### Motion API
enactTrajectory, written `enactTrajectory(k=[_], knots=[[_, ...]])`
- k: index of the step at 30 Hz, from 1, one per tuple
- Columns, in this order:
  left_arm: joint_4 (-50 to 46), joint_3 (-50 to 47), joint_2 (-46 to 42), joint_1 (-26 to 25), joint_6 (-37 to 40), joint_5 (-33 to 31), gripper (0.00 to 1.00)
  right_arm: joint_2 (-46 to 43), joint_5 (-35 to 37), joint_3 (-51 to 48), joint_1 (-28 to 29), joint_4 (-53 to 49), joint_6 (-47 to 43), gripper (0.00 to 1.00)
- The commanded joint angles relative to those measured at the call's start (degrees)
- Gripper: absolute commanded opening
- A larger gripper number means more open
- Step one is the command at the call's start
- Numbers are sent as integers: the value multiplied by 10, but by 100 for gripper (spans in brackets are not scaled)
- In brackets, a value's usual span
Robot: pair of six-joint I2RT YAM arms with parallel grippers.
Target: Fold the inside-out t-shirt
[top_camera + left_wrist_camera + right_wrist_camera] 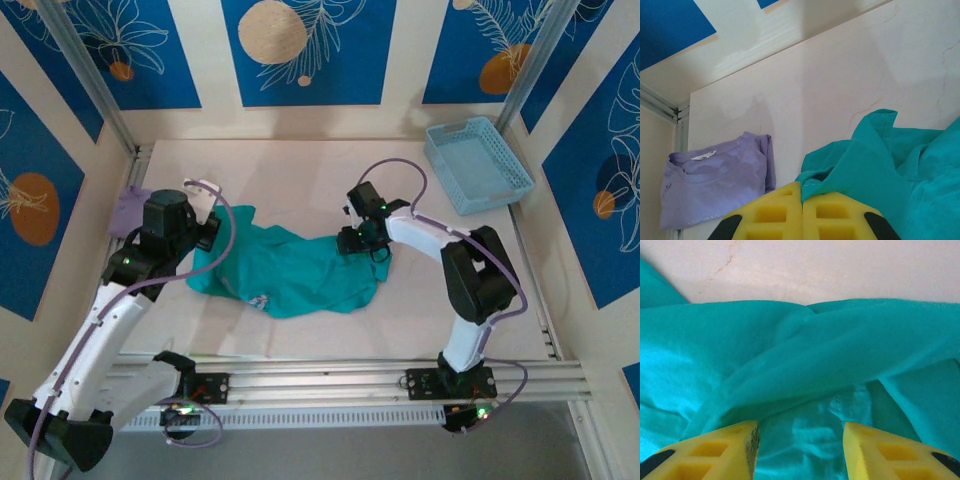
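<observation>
Teal-green cloth lies crumpled near the middle of the table [300, 170]: this is the inside-out t-shirt [290, 272], spread unevenly with many folds and a small pale mark near its front edge.

The left gripper [205, 235] is at the left side of the shirt. In the left wrist view its yellow fingers [770, 212] are pressed together with no gap. A hemmed edge of the t-shirt [880, 165] runs into the line where they meet, so the left gripper [801, 192] seems to be clenched on this edge. From there the cloth rises in a loose fold.

The right gripper [365, 245] is over the right side of the shirt, at its far edge. In the right wrist view its two yellow fingers [730, 450] stand well apart, so the right gripper [799, 450] is released. Wrinkled teal cloth [805, 355] lies between and beyond them, and I cannot tell whether the tips touch it.

A folded lavender garment [715, 180] lies at the left edge of the table, near the left gripper but apart from the shirt, with a white label [702, 156] at its neck. A light blue basket [478, 165] stands in the far right corner.
</observation>
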Motion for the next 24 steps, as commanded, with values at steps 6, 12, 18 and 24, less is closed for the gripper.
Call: enactTrajectory(k=[6,12,18,24], knots=[[19,-5,-12,8,7,11,0,22,-37,-4,-38,11,6,45],[19,-5,-12,8,7,15,0,63,-42,24,-40,7,-1,44],[20,-6,-9,8,7,19,0,80,-47,36,-38,11,-5,44],[19,-7,-9,8,8,22,0,78,-51,41,-32,18,-12,36]])
